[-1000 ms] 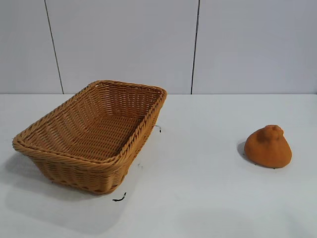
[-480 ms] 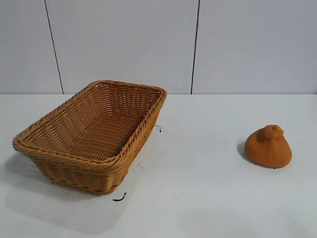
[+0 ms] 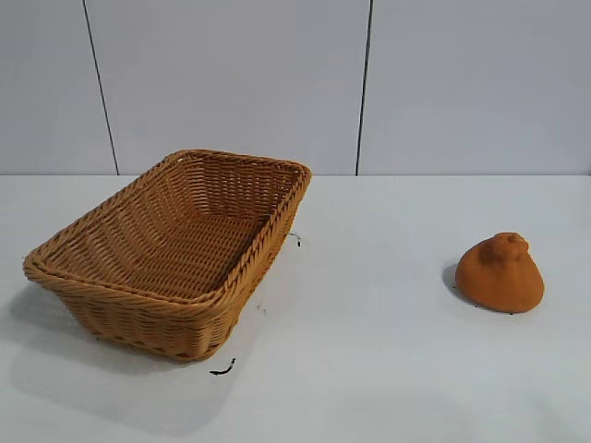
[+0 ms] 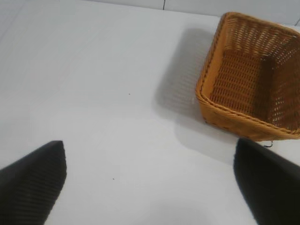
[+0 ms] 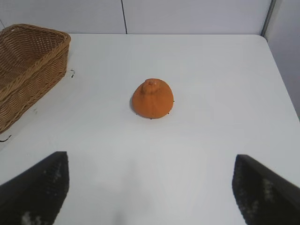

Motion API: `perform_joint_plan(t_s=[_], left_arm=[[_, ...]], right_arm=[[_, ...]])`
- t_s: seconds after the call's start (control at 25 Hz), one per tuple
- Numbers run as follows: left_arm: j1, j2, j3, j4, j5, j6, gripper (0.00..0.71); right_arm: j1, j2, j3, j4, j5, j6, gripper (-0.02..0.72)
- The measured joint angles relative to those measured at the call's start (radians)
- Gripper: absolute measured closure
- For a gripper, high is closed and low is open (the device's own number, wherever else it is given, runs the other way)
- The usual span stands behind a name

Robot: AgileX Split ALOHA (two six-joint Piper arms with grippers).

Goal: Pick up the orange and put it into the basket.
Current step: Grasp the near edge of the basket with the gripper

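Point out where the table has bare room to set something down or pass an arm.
The widest free patch on the table lies between the basket and the orange, running to the near edge. The strip behind both, toward the wall, is bare too. The basket interior holds nothing. Nowhere is crowded; both grippers, left and right, hang apart over bare surface.

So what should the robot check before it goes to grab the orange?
1. Orange sits alone on the table, knob up: ok.
2. Nothing beside it blocks a grab: ok.
3. Right pincer is open, with the orange ahead between its fingers' line: ok.
4. Basket has nothing inside, room to drop: ok.
5. Left pincer is open, off to the basket's side, out of the way: ok.
6. How hard the orange is to squeeze: cannot tell.
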Motion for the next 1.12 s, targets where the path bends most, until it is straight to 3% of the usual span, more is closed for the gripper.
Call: perform_joint_plan(t_s=[0.28, 0.56, 0.64, 0.8, 1.0, 1.12], left_arm=[[0.0, 0.254, -0.085, -0.054, -0.141, 0.026, 0.014], [0.0, 0.328, -0.101, -0.159, -0.13, 0.012, 0.014], [-0.019, 0.328, -0.102, -0.182, -0.097, -0.01, 0.014], [-0.157, 0.328, -0.102, -0.149, -0.061, -0.11, 0.014], [-0.368, 0.328, -0.102, 0.018, -0.07, -0.438, 0.014], [-0.462, 0.328, -0.102, 0.111, -0.08, -0.652, 0.014]], right_arm=[[0.0, 0.0, 0.0, 0.0, 0.0, 0.0, 0.055], [0.0, 0.0, 0.0, 0.0, 0.0, 0.0, 0.055], [0.0, 0.0, 0.0, 0.0, 0.0, 0.0, 0.055], [0.0, 0.0, 0.0, 0.0, 0.0, 0.0, 0.055], [0.0, 0.0, 0.0, 0.0, 0.0, 0.0, 0.055], [0.0, 0.0, 0.0, 0.0, 0.0, 0.0, 0.055]])
